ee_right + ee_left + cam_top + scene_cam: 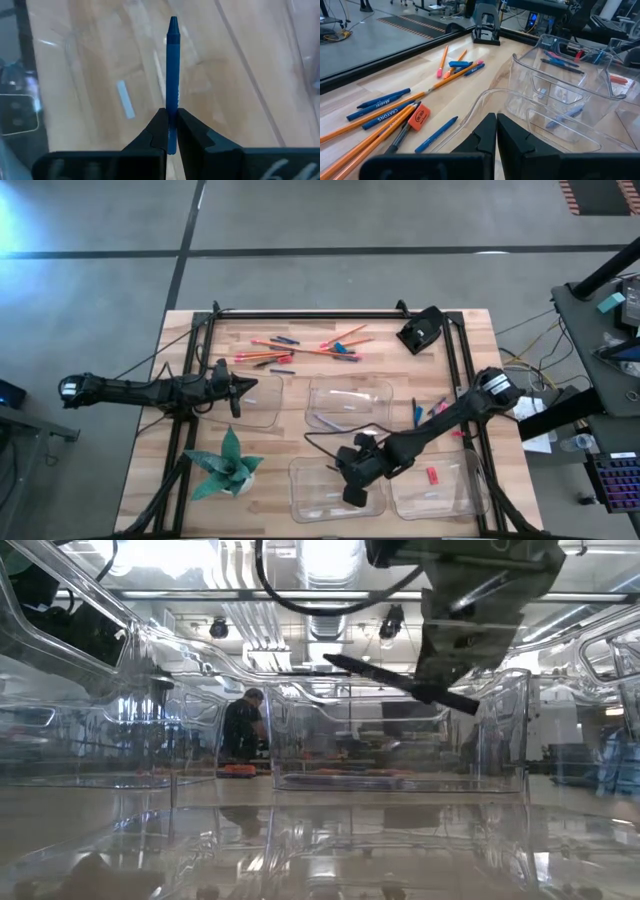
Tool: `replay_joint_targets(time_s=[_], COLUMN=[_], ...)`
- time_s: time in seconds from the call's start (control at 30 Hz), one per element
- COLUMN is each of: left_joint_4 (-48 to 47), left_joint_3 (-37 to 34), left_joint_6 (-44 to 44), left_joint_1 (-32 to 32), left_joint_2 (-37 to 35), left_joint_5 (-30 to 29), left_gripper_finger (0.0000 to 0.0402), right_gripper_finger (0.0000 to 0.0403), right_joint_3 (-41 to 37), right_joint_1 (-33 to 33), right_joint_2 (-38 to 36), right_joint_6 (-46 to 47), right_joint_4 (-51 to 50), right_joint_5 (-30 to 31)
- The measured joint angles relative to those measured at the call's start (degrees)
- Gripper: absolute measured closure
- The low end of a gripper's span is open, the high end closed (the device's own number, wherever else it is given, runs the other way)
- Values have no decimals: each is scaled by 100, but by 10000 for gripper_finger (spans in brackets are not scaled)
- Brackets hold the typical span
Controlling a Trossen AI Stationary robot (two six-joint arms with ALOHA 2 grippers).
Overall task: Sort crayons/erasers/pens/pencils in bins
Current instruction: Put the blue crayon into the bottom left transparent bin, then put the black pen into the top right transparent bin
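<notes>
The left gripper (pixel 243 388) has its fingers closed on nothing, with orange pencils (pixel 375 132) and a red eraser (pixel 418 116) loose on the wooden bench (pixel 180 450) ahead. The right gripper (pixel 172 131) pinches a blue crayon (pixel 173 65) over a clear plastic bin (pixel 310 480); sorting seems mostly unfinished.

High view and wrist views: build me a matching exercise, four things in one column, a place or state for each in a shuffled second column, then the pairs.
Things
1. blue crayon
2. left claw
3. green paper plant
4. pencils

Places or states
A. lying on the table's far part, outside the bins
B. shut on nothing, by the far left bin
C. pinched in the right claw above a near bin
D. standing at the table's near left

Pairs: 1-C, 2-B, 3-D, 4-A
</notes>
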Motion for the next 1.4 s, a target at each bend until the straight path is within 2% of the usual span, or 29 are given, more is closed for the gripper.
replay_joint_targets(time_s=[0.33, 0.73, 0.93, 1.07, 1.17, 1.27, 1.4], left_joint_4=[0, 0, 0, 0, 0, 0, 0], left_joint_3=[0, 2, 0, 0, 2, 0, 2], left_joint_6=[2, 0, 0, 0, 1, 0, 0], left_joint_1=[0, -1, -1, 1, -1, 0, -1], left_joint_2=[9, 13, 7, 11, 13, 13, 9], left_joint_5=[-2, 0, -2, 0, 0, -2, -1], left_gripper_finger=[402, 402, 402, 402, 402, 402, 402], right_gripper_finger=[381, 311, 299, 304, 305, 302, 300], right_joint_3=[-11, 0, 234, 258, 252, 245, 131], right_joint_1=[10, 5, 5, -18, -40, -63, -107], right_joint_2=[116, 116, -167, -546, -912, -1302, -1643], right_joint_6=[304, 285, -131, -129, 196, 848, 2193], right_joint_4=[42, -4, -296, -999, -1956, -3022, -4392], right_joint_5=[-59, 7, 129, 585, 1110, 1646, 2163])
